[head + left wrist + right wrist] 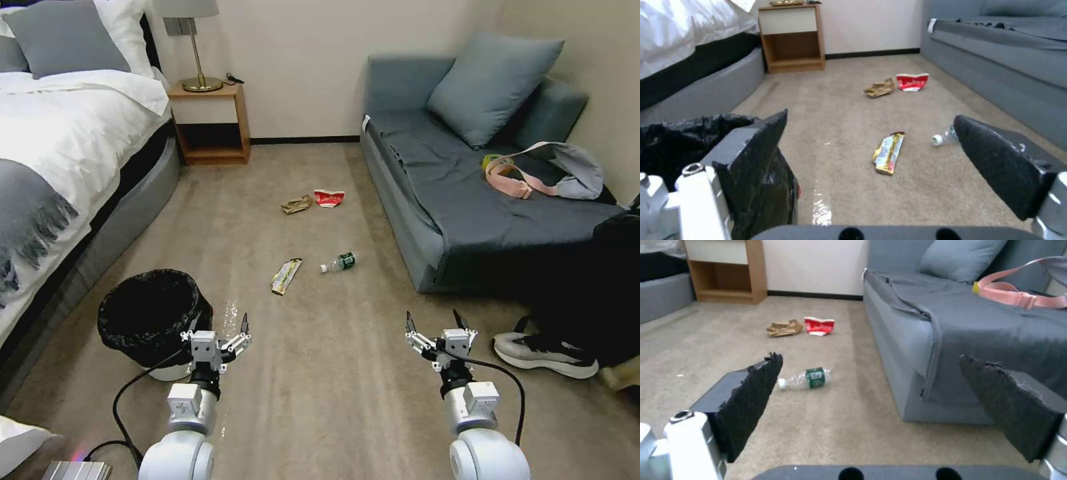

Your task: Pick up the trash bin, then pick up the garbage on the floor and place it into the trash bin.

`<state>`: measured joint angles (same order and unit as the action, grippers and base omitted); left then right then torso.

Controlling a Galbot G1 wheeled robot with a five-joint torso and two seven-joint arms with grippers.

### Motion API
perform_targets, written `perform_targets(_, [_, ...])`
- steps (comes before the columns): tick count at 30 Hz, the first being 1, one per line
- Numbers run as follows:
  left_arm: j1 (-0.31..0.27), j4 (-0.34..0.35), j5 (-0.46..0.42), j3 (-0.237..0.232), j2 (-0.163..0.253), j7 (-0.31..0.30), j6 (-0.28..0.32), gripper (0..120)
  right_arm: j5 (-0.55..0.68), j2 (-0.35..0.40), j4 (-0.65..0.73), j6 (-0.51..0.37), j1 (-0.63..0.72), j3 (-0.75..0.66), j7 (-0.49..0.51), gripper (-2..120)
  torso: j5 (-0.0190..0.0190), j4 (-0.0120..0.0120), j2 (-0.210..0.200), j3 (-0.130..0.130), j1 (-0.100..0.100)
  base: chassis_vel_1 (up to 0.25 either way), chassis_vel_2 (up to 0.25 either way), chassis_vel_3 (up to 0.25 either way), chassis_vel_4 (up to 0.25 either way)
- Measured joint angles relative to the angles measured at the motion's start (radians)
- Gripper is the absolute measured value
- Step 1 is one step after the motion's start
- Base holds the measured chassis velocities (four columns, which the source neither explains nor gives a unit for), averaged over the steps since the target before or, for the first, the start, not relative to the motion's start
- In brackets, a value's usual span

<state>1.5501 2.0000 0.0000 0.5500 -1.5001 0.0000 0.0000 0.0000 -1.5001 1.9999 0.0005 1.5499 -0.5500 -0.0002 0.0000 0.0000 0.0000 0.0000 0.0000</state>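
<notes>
Trash bin [148, 319] sits on the floor touching the spread-open left gripper [215, 328], not lifted yet; right gripper [434, 321] gapes empty, garbage [287, 275] all ahead on carpet

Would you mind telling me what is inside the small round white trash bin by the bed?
The small round white trash bin holds a crinkled black plastic bag folded over its rim. No litter is visible inside; the dark bottom cannot be seen.
</notes>
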Motion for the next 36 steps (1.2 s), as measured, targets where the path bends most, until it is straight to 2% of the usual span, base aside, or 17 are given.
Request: perform_targets(36, [0.0,0.0,0.0,0.0,0.0,0.0,0.0,100,0.0,0.0,0.0,-0.001,0.0,0.0,0.0,100,0.0,0.0,0.0,0.0,0.0,0.0,0.0,0.0,0.0])
